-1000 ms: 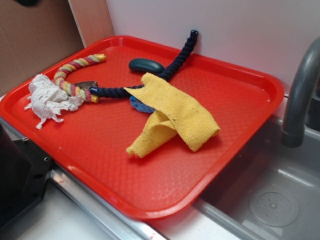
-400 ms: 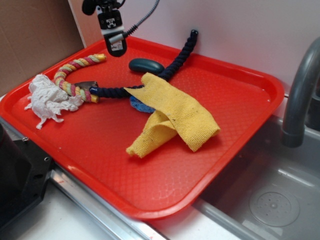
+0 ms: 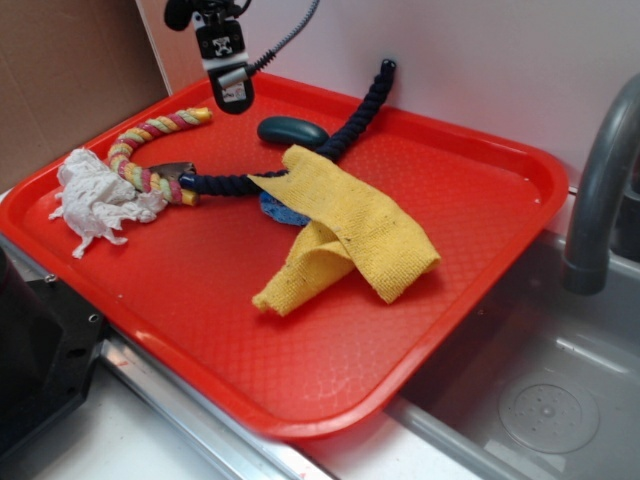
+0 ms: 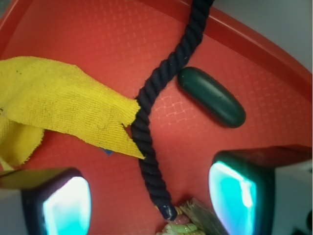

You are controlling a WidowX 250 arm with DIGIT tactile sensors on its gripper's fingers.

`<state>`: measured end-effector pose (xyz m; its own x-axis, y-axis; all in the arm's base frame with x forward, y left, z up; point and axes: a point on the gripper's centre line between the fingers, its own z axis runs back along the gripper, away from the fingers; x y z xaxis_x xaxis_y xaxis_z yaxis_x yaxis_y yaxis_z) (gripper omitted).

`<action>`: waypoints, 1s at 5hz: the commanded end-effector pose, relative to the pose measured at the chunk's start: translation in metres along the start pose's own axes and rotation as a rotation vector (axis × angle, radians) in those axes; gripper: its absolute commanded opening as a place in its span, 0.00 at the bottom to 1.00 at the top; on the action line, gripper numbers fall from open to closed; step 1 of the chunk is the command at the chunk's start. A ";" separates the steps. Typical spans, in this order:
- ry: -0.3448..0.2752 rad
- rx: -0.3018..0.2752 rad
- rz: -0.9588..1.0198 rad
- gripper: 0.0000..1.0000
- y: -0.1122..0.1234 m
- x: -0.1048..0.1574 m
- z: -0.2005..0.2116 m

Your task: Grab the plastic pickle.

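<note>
On the counter beside a steel sink (image 3: 540,400) sits a red tray (image 3: 330,350) holding everything else. Yellow cloth (image 3: 345,235) lies crumpled near tray centre, one corner draped over the navy rope (image 3: 355,125); a flat blue piece (image 3: 275,212) peeks from under it. Navy rope runs from the far rim toward the left, joining a multicoloured rope loop (image 3: 150,150) with a crumpled white cloth beside it. Plastic pickle (image 4: 211,97) lies flat just beside the navy rope near the far rim, uncovered, apart from the cloth. Gripper (image 3: 232,95) hovers above the tray's far left edge, left of the pickle; wrist view shows jaws spread wide, holding nothing.
</note>
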<state>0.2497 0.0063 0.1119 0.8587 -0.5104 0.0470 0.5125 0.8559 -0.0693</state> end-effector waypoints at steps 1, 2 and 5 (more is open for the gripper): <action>-0.078 0.036 -0.312 1.00 0.045 0.000 -0.034; -0.076 0.036 -0.375 1.00 0.061 0.006 -0.060; -0.043 0.111 -0.414 1.00 0.061 0.061 -0.082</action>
<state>0.3259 0.0321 0.0179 0.5905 -0.8044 0.0655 0.8049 0.5929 0.0256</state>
